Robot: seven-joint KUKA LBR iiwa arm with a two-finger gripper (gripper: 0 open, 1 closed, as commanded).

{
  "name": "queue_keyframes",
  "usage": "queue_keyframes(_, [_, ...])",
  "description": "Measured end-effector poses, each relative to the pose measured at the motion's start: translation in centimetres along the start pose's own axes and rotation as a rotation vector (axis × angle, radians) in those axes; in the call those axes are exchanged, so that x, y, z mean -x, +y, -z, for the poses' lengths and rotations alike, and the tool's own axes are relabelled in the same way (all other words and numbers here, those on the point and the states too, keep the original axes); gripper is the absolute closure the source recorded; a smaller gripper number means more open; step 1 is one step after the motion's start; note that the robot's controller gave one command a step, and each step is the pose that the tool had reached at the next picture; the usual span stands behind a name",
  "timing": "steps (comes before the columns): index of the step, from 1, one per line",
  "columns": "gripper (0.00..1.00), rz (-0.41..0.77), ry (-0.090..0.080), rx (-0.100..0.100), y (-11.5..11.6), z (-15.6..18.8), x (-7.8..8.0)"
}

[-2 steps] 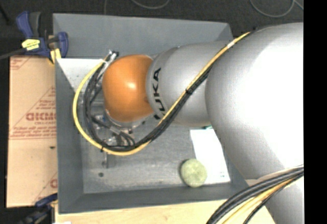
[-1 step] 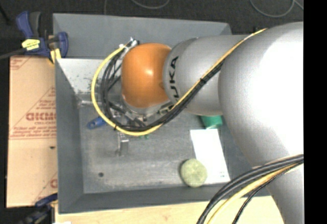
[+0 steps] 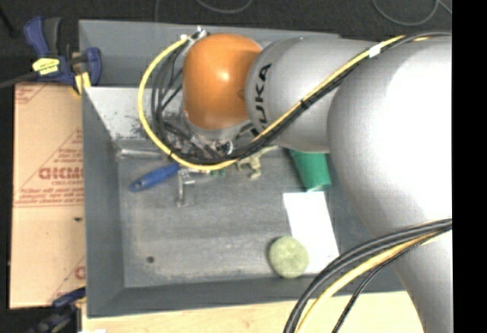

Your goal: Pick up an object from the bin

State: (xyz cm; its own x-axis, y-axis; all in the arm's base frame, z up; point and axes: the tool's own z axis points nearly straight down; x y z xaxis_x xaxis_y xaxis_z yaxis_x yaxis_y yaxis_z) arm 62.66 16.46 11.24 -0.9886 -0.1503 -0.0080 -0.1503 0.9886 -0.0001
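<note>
Claw under orange cover, just beside blue-handled tool.

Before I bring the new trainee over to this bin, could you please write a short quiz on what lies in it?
1. True or false: the pale green ball lies in the upper left corner of the bin, as the camera sees it.
2. Which thing lies nearest the gripper? A, the blue-handled tool; B, the white card; C, the pale green ball.
3. What colour is the thing partly hidden under the arm, just above the white card in the view?

Key: 1 false, it lies by the lower edge, right of the middle; 2 A; 3 green.
</note>
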Motion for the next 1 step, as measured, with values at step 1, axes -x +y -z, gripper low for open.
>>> queue_keyframes(1, [0.00,0.122,0.000,0.001,-5.97,-3.98,0.98])
